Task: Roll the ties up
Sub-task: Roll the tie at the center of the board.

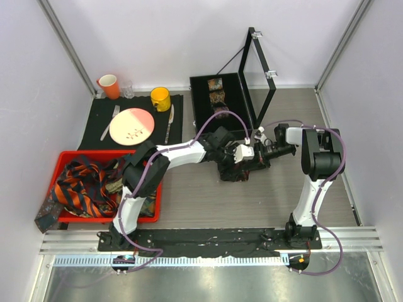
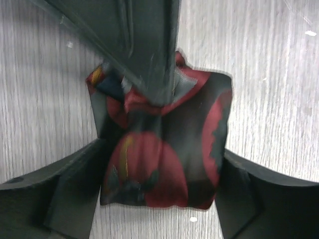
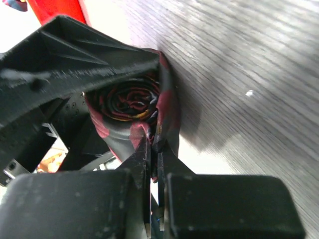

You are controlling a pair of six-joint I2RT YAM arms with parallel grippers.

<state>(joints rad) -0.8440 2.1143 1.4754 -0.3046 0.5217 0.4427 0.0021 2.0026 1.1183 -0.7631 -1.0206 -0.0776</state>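
A dark red-brown patterned tie is rolled into a coil at the table's middle. My left gripper is open around the coil, one finger on each side of it. My right gripper comes in from the right and is shut on the coil's outer fabric layer; its fingers pinch the cloth. Its fingers also show from above in the left wrist view. Three rolled ties sit in the black box. Loose orange-navy striped ties lie in the red bin.
The black box has its lid open upright at the back. A black placemat at the back left holds a plate, cutlery, a yellow cup, an orange cup and a glass. One tie hangs over the bin's front left corner.
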